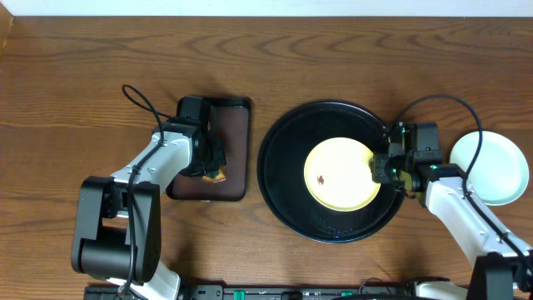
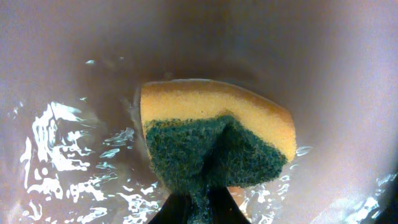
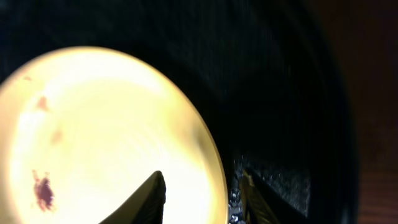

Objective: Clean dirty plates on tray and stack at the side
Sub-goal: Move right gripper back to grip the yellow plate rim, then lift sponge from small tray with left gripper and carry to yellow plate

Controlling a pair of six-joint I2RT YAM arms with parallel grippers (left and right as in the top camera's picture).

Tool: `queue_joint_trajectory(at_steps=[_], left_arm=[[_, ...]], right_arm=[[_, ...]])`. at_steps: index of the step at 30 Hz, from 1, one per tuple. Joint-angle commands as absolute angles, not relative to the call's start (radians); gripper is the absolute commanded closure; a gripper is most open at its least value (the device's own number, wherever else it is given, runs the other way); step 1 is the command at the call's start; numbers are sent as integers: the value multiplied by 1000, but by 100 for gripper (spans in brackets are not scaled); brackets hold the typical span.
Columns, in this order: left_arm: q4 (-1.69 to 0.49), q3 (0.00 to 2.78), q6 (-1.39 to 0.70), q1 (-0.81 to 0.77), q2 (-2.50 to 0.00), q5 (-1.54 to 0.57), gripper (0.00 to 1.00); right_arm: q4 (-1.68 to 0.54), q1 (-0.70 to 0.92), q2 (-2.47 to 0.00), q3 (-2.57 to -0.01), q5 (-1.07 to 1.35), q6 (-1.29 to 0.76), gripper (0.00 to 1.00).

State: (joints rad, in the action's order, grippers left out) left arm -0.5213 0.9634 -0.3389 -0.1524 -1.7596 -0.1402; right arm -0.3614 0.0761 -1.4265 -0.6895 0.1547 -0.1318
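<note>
A pale yellow plate (image 1: pixel 337 173) with a dark smudge lies in the round black tray (image 1: pixel 279 158). My right gripper (image 1: pixel 381 167) is open at the plate's right rim. In the right wrist view one finger is over the plate (image 3: pixel 106 137) and the other is outside the rim, above the tray (image 3: pixel 280 93); the gripper (image 3: pixel 202 180) straddles the edge. A pale mint plate (image 1: pixel 491 167) rests on the tabletop to the right of the tray. My left gripper (image 1: pixel 212 167) is shut on a yellow-and-green sponge (image 2: pixel 217 130), with its fingertips (image 2: pixel 200 205) pinching the green side.
A rectangular dark brown tray (image 1: pixel 233 125) lies left of the black tray, under the left gripper; its surface looks wet (image 2: pixel 74 162). Brown wood tabletop (image 1: pixel 83 83) surrounds both trays.
</note>
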Motion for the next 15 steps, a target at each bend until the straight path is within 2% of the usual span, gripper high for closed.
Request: queue_joint_trajectory(at_steps=[1, 2, 4, 5, 7, 10, 11, 12, 15], left_arm=[[-548, 946, -325, -154, -1815, -150, 92], [-590, 973, -325, -154, -1810, -151, 83], [-648, 1011, -325, -154, -1800, -155, 73], [-693, 1043, -325, -154, -1787, -166, 64], [-757, 1092, -325, -154, -1762, -190, 61], [-788, 1106, -325, -154, -1737, -202, 53], [-803, 1106, -325, -154, -1737, -202, 53], [-815, 1103, -325, -154, -1738, -202, 52], [-806, 1077, -325, -154, -1739, -202, 53]], right_arm=[[-364, 80, -1429, -710, 164, -113, 54], [-358, 80, -1444, -709, 148, -107, 52], [-337, 79, -1473, -709, 128, -106, 52], [-318, 79, -1498, -709, 128, -106, 52], [-289, 79, -1542, -709, 128, -106, 53], [-276, 80, -1586, -709, 144, -107, 61], [-276, 80, -1597, -709, 155, -107, 66], [-276, 80, -1607, -709, 156, -107, 76], [-277, 80, -1622, -709, 155, -119, 89]])
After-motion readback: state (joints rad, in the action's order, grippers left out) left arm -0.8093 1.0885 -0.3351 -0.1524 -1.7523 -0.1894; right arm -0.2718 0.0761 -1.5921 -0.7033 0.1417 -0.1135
